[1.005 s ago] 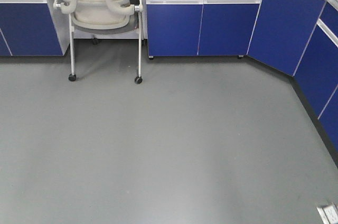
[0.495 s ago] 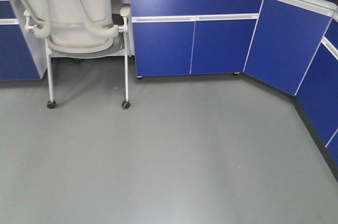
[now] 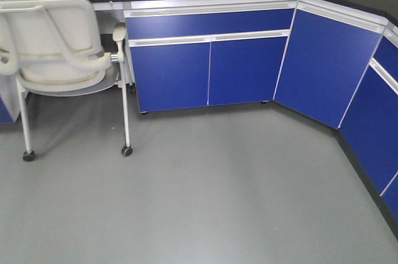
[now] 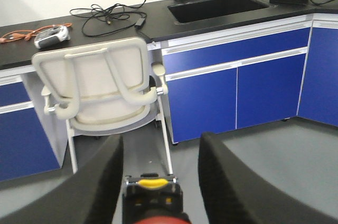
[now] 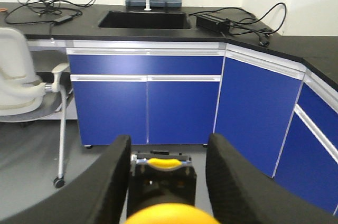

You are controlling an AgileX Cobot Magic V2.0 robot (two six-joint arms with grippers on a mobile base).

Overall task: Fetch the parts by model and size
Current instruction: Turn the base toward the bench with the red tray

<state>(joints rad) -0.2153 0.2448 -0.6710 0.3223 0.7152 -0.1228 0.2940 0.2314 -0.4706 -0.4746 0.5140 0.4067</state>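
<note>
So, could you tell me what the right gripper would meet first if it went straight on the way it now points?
Probably the black countertop by the sink; the right gripper, holding the yellow-capped switch, has only open floor before it.

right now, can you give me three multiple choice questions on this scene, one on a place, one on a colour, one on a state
1. Where is the sink?
A. set in the black countertop
B. on a trolley
C. on a wall shelf

2. What colour is the cap of the switch between the right gripper's fingers?
A. green
B. yellow
C. white

3. The two cabinet doors under the sink are:
A. both open
B. one open
C. both shut

Answers:
1 A, the basin is sunk into the black top.
2 B, a yellow dome shows low in the right wrist view.
3 C, both blue fronts lie flush.
</note>
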